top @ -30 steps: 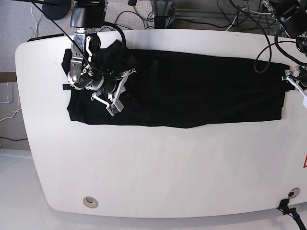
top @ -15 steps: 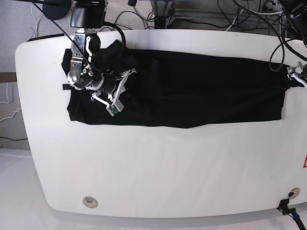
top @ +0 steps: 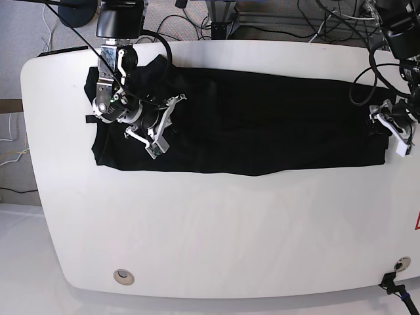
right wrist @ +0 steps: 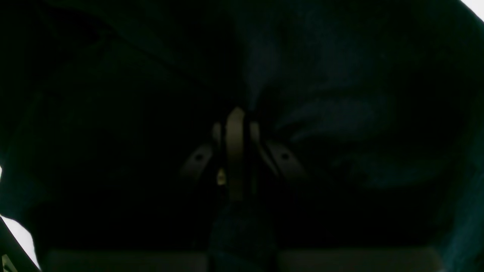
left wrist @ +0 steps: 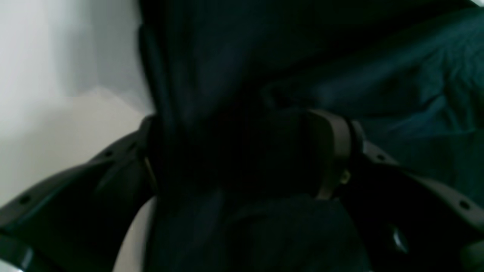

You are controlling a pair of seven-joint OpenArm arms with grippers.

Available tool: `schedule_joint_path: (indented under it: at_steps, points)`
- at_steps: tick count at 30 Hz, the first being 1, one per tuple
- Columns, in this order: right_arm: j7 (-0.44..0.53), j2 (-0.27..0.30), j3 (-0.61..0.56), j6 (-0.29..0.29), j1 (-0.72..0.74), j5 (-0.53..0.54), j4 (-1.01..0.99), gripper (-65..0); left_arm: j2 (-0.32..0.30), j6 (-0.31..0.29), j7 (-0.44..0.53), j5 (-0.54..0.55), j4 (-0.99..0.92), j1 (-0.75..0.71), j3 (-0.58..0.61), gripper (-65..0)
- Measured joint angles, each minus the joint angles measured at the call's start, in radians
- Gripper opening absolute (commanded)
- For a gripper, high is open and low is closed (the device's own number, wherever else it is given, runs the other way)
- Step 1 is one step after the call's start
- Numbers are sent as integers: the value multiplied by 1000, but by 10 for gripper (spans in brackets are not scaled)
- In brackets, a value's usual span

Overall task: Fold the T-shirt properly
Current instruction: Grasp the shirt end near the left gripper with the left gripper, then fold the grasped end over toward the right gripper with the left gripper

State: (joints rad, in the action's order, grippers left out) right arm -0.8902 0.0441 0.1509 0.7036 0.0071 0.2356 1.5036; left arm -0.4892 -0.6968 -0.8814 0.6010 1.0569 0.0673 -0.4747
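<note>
Base view: the T-shirt (top: 243, 121), black and folded into a long band, lies on the far half of the white table (top: 216, 230), its long axis running left to right. The right gripper (top: 159, 126) rests on the band's left part; the left gripper (top: 392, 128) sits at the band's right end, at the table's right edge. Which end is the collar cannot be told from this view.

Right wrist view: this close view alone shows the right gripper (right wrist: 235, 132) with its fingers (right wrist: 236, 151) drawn together, a pinch of dark T-shirt (right wrist: 340, 113) cloth caught between them; the frame is otherwise nearly black.

Left wrist view: the left gripper (left wrist: 242, 158) stands at a moderate spread, with a thick fold of T-shirt (left wrist: 416, 83) filling the gap between its fingers (left wrist: 340, 136). White table (left wrist: 45, 113) shows at left.
</note>
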Motion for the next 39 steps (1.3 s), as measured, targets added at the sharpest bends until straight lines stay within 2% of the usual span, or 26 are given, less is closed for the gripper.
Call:
schedule_joint_path:
  at_steps: [2,3,5,8,11,14,20,24,26,30,34,37,38,39]
  points:
    - [0,0,0,0,0,0,0,-650,1,0,11,8,-13,3,6,-207]
    - [0,0,0,0,0,0,0,-650,3,0,9,7,-13,9,6,-243]
    - [0,-2,0,0,-1,-3,1,-650,19,4,8,3,-13,19,0,-385]
    - [0,-2,4,0,-1,-2,1,-650,34,3,19,-2,-13,13,5,-650]
    - [-1,-2,5,0,-1,-3,1,-650,34,5,33,-6,14,1,5,-650]
    - [0,-2,5,0,-1,-1,1,-650,38,6,-45,-5,118,-29,6,-650]
    - [0,-3,5,0,0,0,1,-650,87,-1,-200,198,460,-152,18,-650]
    - [-3,-3,4,0,2,-3,1,-650,174,4,-286,234,562,-139,55,-650]
    - [-2,-3,2,0,2,-2,0,-650,239,3,-290,243,576,-123,97,-650]
    - [-4,-3,3,0,2,-3,1,-650,309,5,-291,234,573,-77,224,-650]
    - [-3,-5,3,0,2,-3,1,-650,426,3,-296,238,571,-75,330,-650]
    - [-2,-5,3,0,0,-3,1,-650,462,2,-296,235,571,-61,351,-650]
    - [-4,-5,3,0,0,-3,1,-650,467,3,-295,235,571,-61,353,-628]
    - [-3,-5,3,0,0,-3,1,-650,473,4,-296,235,571,-64,355,-574]
